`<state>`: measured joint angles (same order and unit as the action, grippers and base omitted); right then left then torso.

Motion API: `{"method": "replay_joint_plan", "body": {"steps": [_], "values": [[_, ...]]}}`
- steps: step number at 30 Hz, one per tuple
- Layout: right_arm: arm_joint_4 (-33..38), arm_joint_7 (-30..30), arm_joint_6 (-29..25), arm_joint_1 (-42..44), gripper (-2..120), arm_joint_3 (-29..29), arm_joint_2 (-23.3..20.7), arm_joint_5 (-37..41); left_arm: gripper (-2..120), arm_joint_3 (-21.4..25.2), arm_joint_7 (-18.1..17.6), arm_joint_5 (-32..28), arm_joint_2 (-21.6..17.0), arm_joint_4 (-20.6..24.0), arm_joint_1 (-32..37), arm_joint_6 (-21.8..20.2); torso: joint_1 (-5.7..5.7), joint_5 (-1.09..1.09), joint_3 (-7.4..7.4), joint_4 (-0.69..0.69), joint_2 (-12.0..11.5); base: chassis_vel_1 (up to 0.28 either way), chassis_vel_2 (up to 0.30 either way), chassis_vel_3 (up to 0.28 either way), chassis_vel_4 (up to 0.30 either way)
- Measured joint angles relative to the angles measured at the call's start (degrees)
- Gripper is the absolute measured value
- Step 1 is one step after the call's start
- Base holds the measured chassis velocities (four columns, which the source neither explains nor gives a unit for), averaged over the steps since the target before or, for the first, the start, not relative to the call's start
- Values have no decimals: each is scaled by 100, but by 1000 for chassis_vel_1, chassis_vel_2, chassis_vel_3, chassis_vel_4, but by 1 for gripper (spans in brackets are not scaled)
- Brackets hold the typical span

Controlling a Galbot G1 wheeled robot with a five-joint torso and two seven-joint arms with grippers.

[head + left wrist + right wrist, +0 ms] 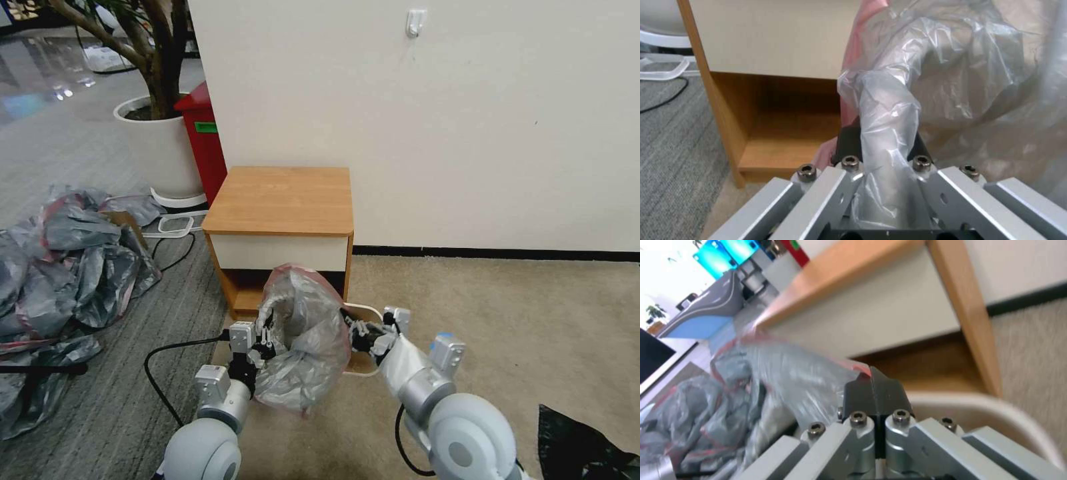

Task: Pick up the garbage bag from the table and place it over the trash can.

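The garbage bag [307,347], crinkled grey plastic with a pink-red rim, hangs bunched between my two grippers, low in front of the table [280,200]. My left gripper [265,343] is shut on a twisted fold of the garbage bag [889,120]. At the bag's other side my right gripper [357,333] is shut, fingers [862,390] pressed together on the pink rim of the garbage bag [786,373]. The trash can [363,311] stands under and behind the bag, mostly covered; its cream rim [996,406] curves just beyond the right gripper [873,386].
A heap of similar grey bags [60,267] lies on the floor at left. A red bin [203,140] and a white plant pot [160,147] stand beside the table. A black cable [157,363] runs near my left arm. A black bag [580,447] lies at right.
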<state>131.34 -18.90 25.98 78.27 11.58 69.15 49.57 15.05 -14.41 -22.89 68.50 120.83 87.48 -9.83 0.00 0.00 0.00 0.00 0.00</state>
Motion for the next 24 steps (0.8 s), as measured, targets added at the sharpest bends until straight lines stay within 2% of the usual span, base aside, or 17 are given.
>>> {"method": "replay_joint_plan", "body": {"steps": [7, 12, 17, 24], "values": [[-321, -178, 55, -617, 0, 63, -307, 206, 6, -25, 71, 11, -3, 85, 81, -6, 0, 0, 0, 0, 0, 0, 0, 0, 0], [-644, -537, 390, -935, 0, 90, -648, 315, 6, 41, 172, 1, -22, 176, 161, 20, 0, 1, 0, 1, 0, 0, 0, 0, 0], [-675, -809, 615, -935, 0, 212, -915, 529, 6, 151, 267, -60, 4, 174, 194, 161, 0, 1, 0, 0, 0, 0, 0, 0, 0], [-631, -732, 870, -717, 0, 411, -1137, 772, 6, 390, 392, -498, 60, 125, 119, 222, 0, 0, 0, 0, 0, 0, 0, 0, 0]]}}
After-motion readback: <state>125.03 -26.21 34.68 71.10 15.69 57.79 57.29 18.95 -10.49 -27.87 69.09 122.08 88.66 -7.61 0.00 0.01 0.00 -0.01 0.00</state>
